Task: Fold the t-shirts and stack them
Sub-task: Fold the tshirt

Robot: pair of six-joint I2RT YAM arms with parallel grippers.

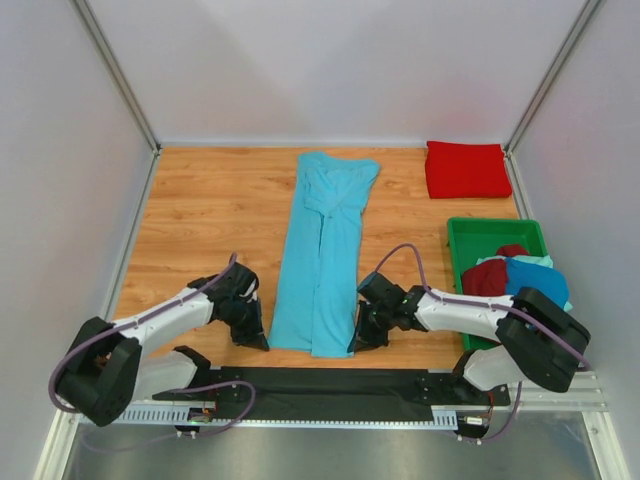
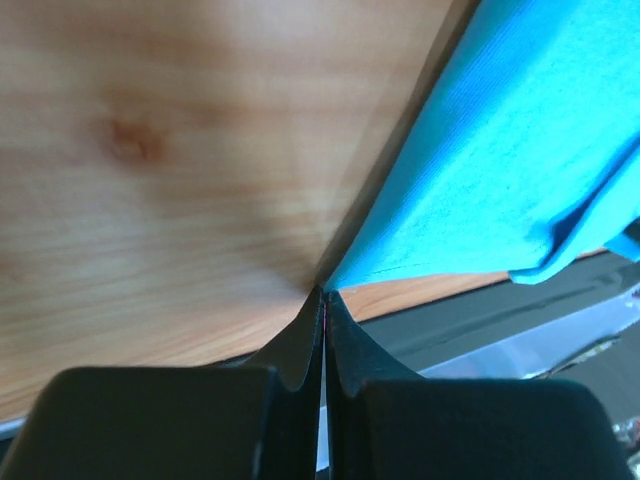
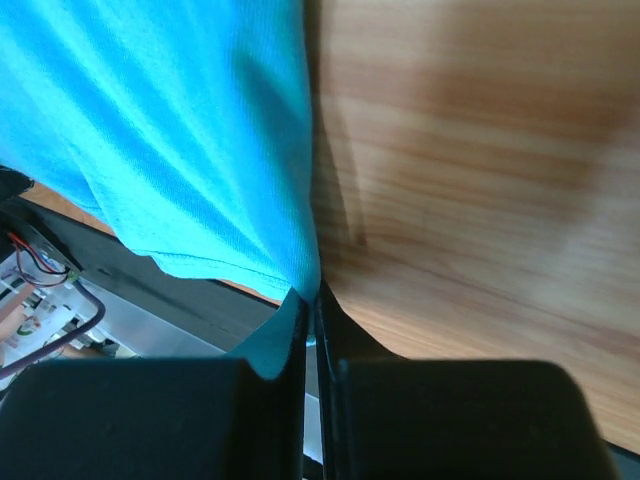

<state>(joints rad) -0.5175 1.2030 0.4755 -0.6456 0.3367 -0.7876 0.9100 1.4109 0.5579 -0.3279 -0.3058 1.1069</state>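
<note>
Bright even light, soft shadows, blurry close-ups

Turquoise t-shirt (image 1: 325, 250) lies lengthwise; left gripper (image 1: 262, 342), right gripper (image 1: 357, 345) — at near corners.

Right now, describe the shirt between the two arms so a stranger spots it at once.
Start at the wooden table: down its middle lies a long, narrow strip of cloth. That is the light turquoise t-shirt, unlike the folded red t-shirt at far right and the bundled shirts in the green tray.
</note>
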